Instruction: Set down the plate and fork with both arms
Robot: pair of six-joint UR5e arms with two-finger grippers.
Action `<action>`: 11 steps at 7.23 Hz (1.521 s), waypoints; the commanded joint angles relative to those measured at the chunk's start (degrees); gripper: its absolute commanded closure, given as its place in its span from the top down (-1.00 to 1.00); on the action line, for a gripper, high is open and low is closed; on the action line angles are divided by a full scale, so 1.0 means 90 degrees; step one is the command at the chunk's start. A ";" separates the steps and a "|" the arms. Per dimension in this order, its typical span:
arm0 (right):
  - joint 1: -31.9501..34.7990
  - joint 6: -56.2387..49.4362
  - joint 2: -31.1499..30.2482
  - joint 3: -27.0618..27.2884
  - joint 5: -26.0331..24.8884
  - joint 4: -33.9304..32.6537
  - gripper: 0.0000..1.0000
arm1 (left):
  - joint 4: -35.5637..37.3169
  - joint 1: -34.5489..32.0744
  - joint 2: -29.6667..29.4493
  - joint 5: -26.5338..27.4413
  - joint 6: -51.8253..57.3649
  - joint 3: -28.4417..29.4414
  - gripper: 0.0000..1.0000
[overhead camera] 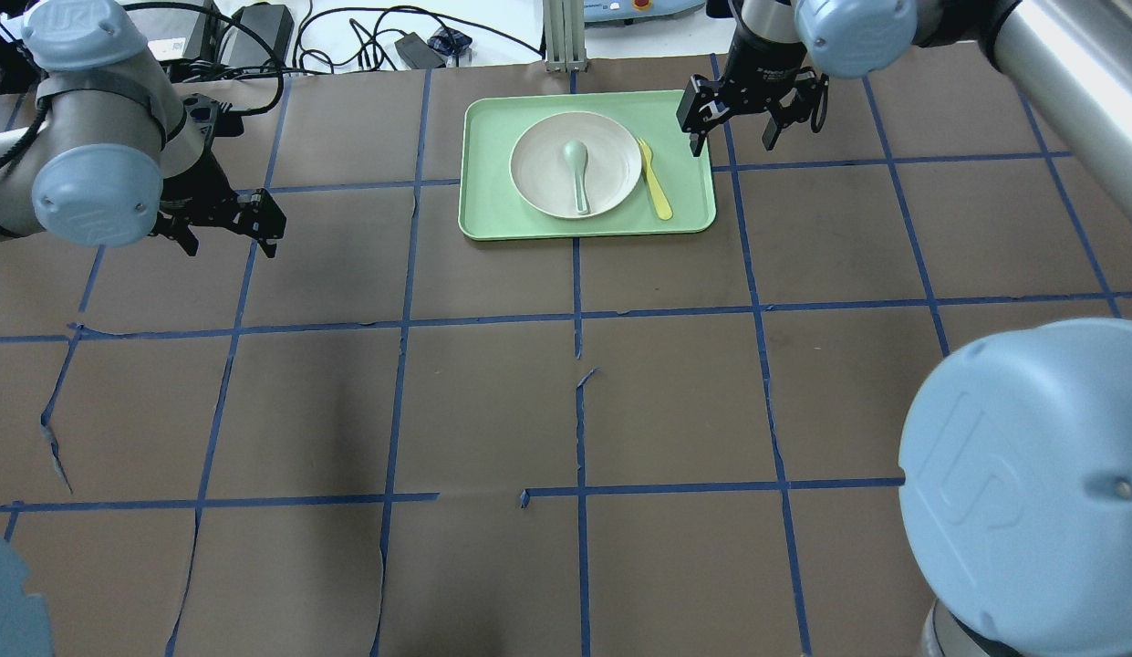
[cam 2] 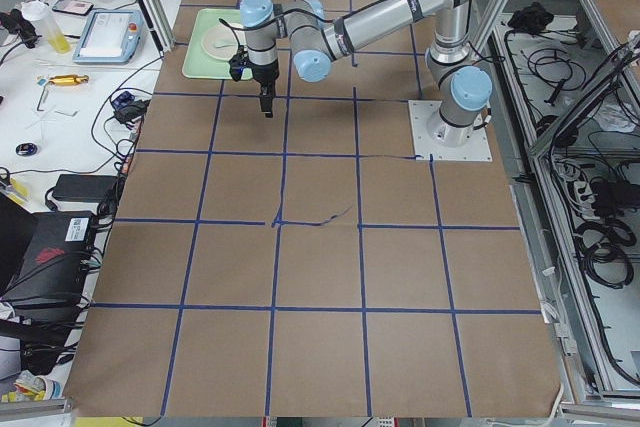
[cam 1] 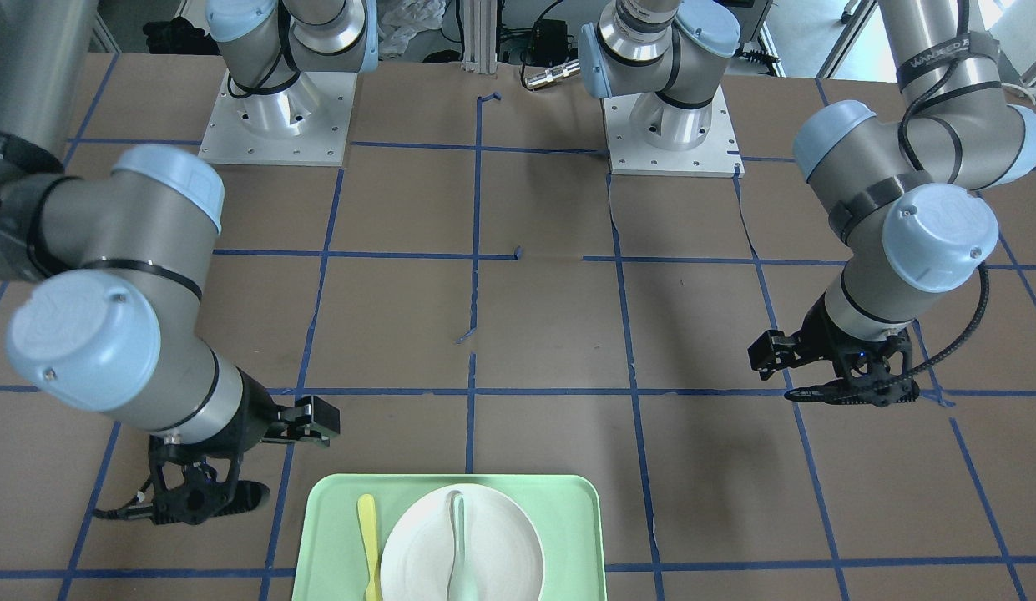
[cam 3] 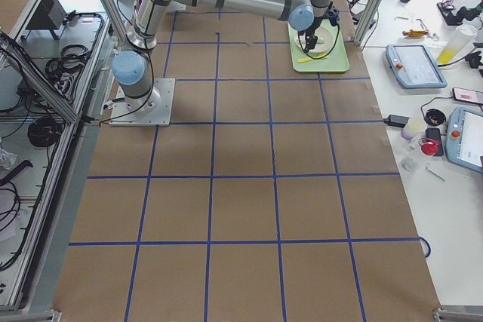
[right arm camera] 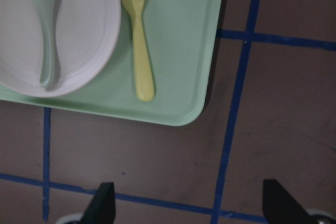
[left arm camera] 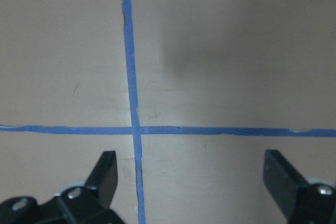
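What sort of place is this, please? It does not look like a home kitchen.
Probably a robotics lab. A left arm and a right arm are mounted on a table gridded with blue tape, and a control tablet lies beside it.

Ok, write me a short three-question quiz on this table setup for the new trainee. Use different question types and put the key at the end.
1. True or false: the yellow fork lies on the plate.
2. What rests on the plate? A) a pale green spoon B) a knife C) nothing
3. Fill in: the end effector nearer the mint-green tray is the robot's ____ one.

Key
1. False. It lies on the tray, beside the plate.
2. A.
3. Right. The right end effector hangs open by the tray's corner.
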 commanded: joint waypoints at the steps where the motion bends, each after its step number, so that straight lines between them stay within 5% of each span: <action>1: -0.0074 0.0062 -0.0938 0.0146 -0.0602 0.0864 1.00 | -0.1279 -0.0313 0.0271 0.0201 -0.0575 0.0457 1.00; 3: -0.0065 0.0102 -0.1418 0.0146 -0.0794 0.1967 1.00 | -0.1654 -0.0684 0.0427 -0.0119 -0.1474 0.0770 1.00; 6: -0.0055 0.0092 -0.1527 0.0156 -0.0793 0.2011 1.00 | -0.3031 -0.0881 0.0351 -0.0814 -0.1799 0.1978 1.00; 8: -0.0006 0.0102 -0.1673 0.0437 -0.0764 0.1953 1.00 | -0.3005 -0.0774 0.0370 -0.0243 -0.1102 0.2051 1.00; 11: 0.0023 0.0092 -0.1937 0.0761 -0.0763 0.1640 1.00 | -0.2839 -0.0948 0.0262 -0.0842 -0.1143 0.2051 1.00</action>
